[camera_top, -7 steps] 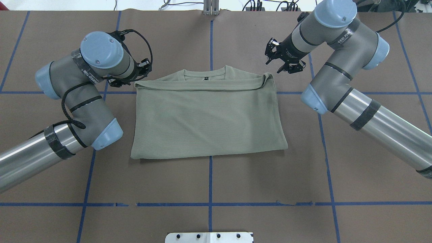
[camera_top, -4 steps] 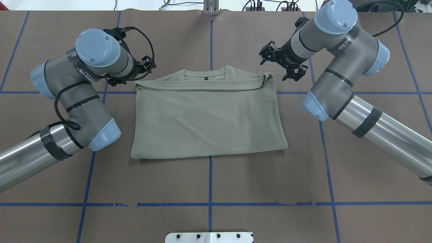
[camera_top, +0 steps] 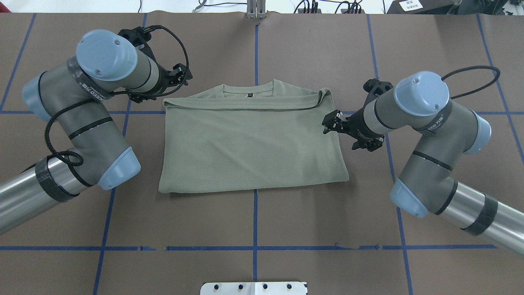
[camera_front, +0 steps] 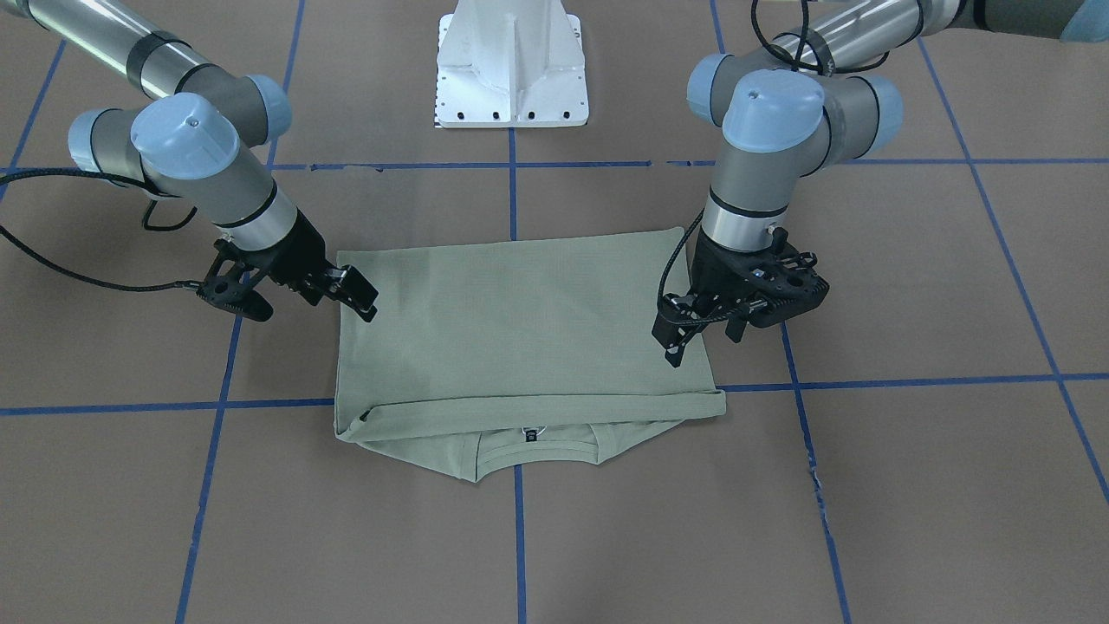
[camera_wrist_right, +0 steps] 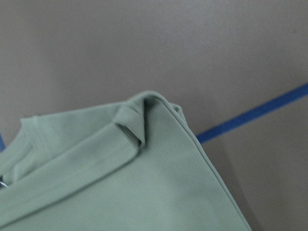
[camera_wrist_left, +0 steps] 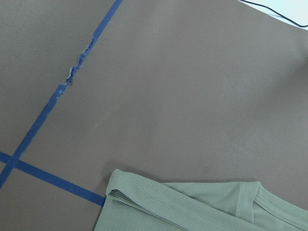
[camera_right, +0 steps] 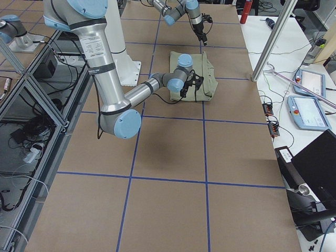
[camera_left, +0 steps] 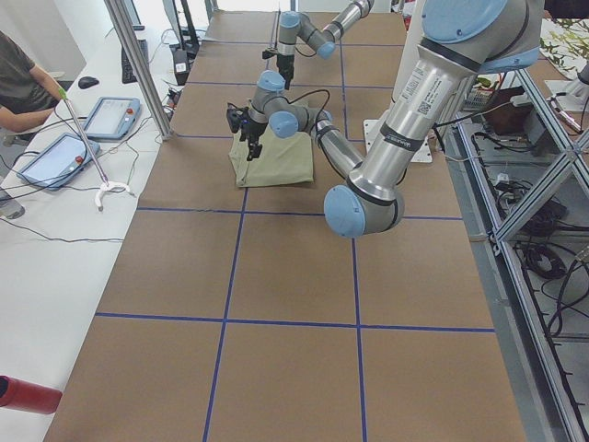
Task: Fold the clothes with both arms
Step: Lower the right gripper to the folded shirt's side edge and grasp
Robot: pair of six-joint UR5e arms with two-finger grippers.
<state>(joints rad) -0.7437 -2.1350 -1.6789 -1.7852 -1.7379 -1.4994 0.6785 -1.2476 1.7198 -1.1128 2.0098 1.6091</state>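
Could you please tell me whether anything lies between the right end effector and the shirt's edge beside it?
Nothing visible does. The right end effector is open right beside the shirt's right edge, and only bare brown table shows around them.

Two silver-grey tube arms with pale blue joint caps
The left arm [camera_top: 94, 135] and right arm [camera_top: 430, 164] carry black tape bands, printed lettering, braided black cables [camera_top: 46, 137] and black fingers [camera_front: 359, 299]; the pedestal [camera_front: 511, 65] is white with dark screws.
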